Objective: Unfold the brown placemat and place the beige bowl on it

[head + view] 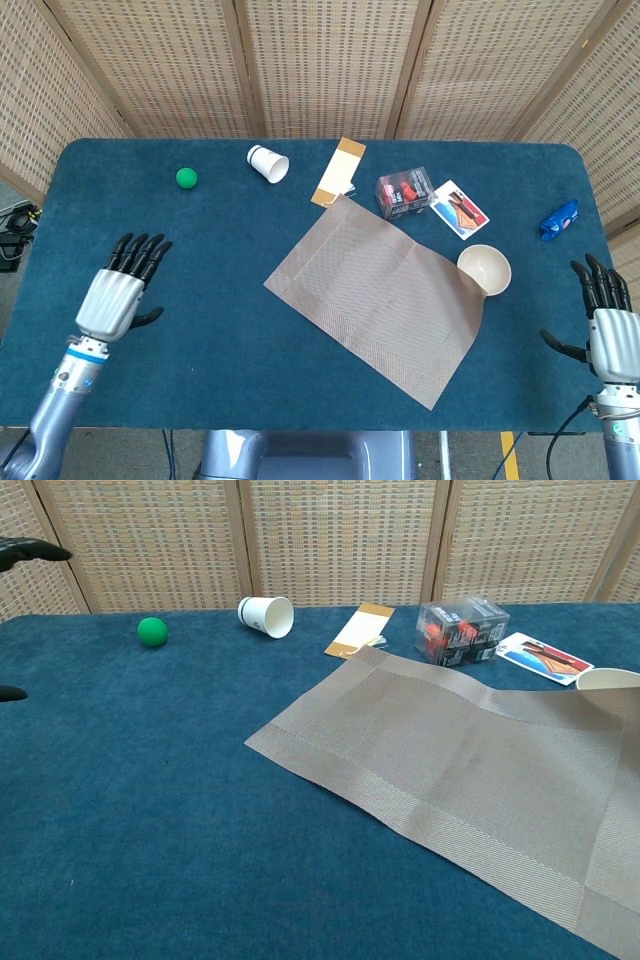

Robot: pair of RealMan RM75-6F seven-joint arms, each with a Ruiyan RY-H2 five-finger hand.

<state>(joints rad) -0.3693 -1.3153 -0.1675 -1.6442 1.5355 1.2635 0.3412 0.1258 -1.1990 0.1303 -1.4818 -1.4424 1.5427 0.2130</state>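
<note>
Brown placemat (450,765) already spread flat mid-desk, right edge riding up on the beige bowl (485,268). Both hands empty, fingers apart: left hand (120,290), right hand (608,325). Probably best to grab the rim with the right, lift clear, then set down dead centre.

Head view looks steeply down from above the near table edge, facing the woven screen (330,65) at the back, far enough to take in the whole blue table (200,330) and both hands at its near corners. Chest view sits low, just above the tabletop, facing the same screen, much closer. Both share the placemat (375,295) and what lies behind it: green ball (152,631), paper cup (266,615), clear box (460,630).
</note>
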